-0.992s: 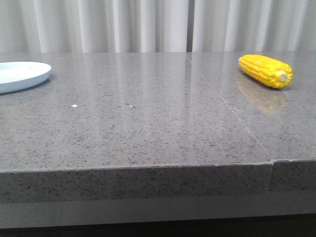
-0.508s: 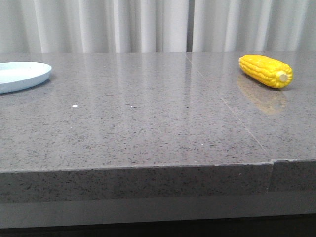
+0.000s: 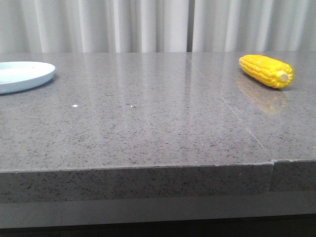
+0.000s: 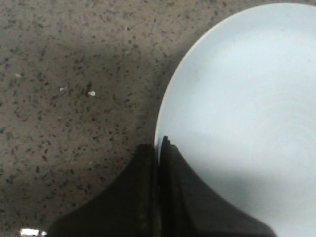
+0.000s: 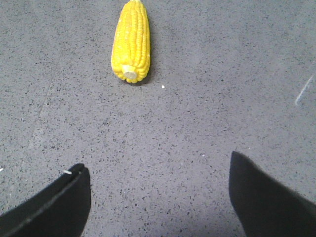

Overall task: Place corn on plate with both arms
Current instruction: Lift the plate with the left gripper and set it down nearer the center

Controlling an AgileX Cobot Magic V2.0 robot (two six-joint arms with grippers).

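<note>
The bright yellow corn cob with its pale cream stub end [image 3: 266, 71] lies on its side at the far right of the speckled grey stone tabletop [image 3: 148, 123], nothing touching it. The round, shallow, pale blue plastic plate [image 3: 22, 75] sits at the far left edge, well apart from the cob, with the whole width of the table between them.

So the job looks barely begun: the corn is not yet lifted, and the plate holds nothing. The right gripper [image 5: 158, 197] hangs above the table short of the cob, its two dark fingers spread wide with only bare stone between them. The left gripper [image 4: 159, 148] is pinched together right at the plate's rim (whether it truly clamps the rim or just presses beside it, I cannot tell).

Nothing stands in the way between cob and plate; a few pale specks dot the stone, a seam runs through the slab, and white curtains [image 3: 148, 24] hang behind.
</note>
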